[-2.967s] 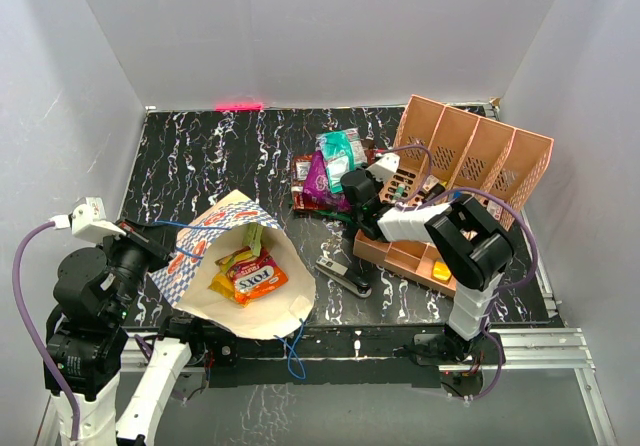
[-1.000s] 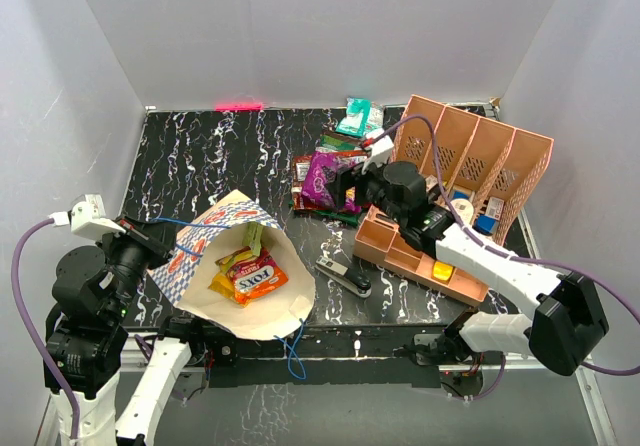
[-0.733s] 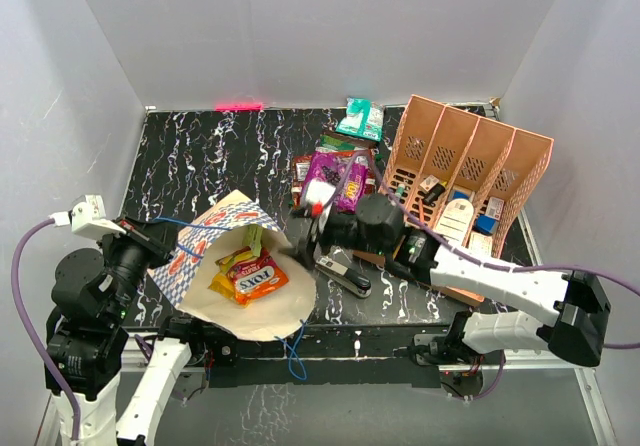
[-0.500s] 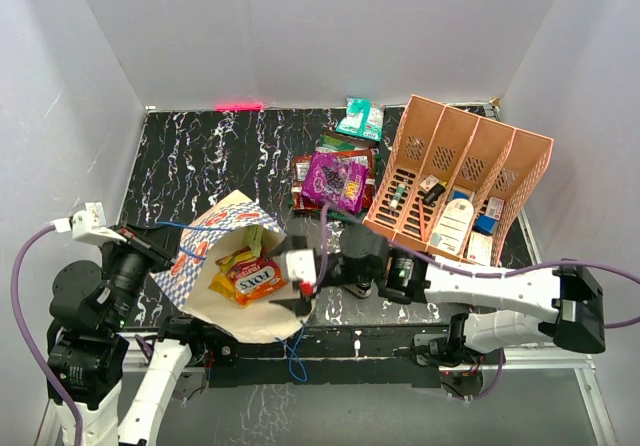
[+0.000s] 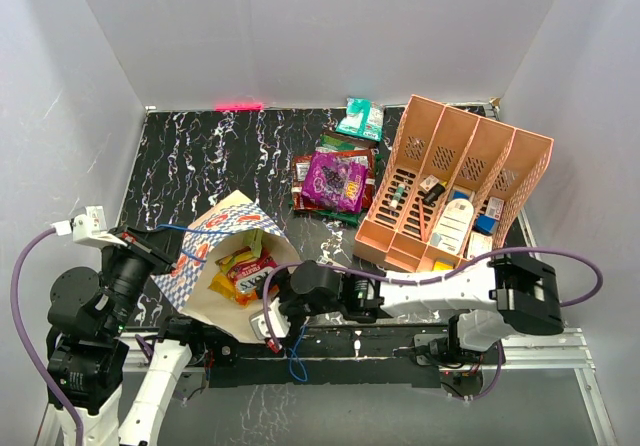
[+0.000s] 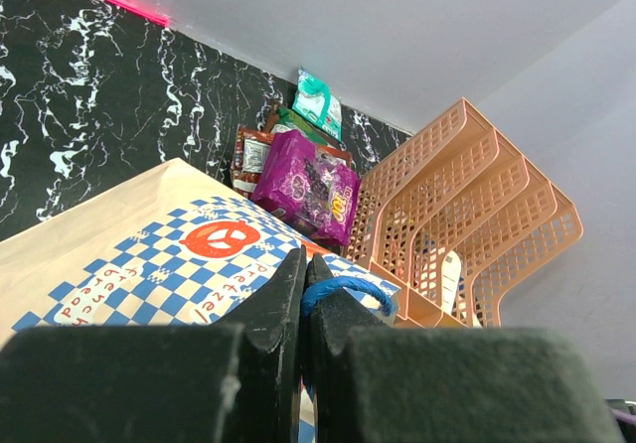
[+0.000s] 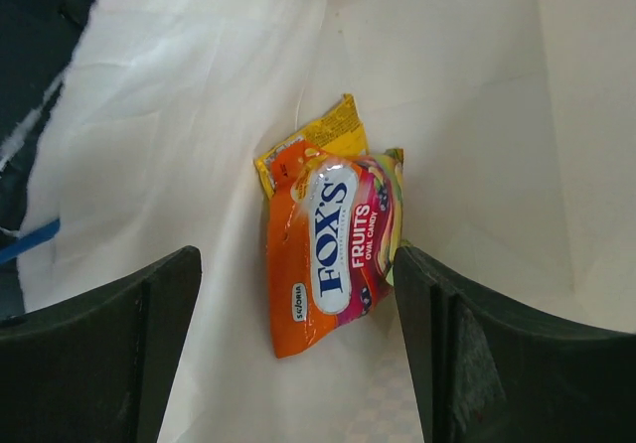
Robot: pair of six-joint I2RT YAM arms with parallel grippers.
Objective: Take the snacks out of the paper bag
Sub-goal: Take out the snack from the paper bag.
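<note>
The paper bag (image 5: 205, 228) lies on its side, mouth toward the arms, with its blue string handle (image 6: 343, 289) pinched in my shut left gripper (image 6: 303, 259). Inside lie snacks; an orange FOX'S packet (image 7: 328, 254) rests on a yellow one (image 7: 333, 125). My right gripper (image 7: 296, 274) is at the bag's mouth (image 5: 280, 311), open, its fingers (image 7: 129, 344) on either side of the FOX'S packet and short of it. Outside the bag, a purple packet (image 5: 335, 179), a teal one (image 5: 360, 118) and a red-brown one (image 5: 300, 171) lie on the table.
A salmon-pink organiser (image 5: 460, 191) holding small bottles and boxes stands at the right, close beside the pile of packets. White walls enclose the black marbled table (image 5: 200, 156). My right arm (image 5: 420, 291) stretches across the near edge.
My right arm swung from the packet pile beside the organiser down and left to the bag's mouth, jaws opening wide. The teal packet now lies at the back. My left gripper kept hold of the handle.
</note>
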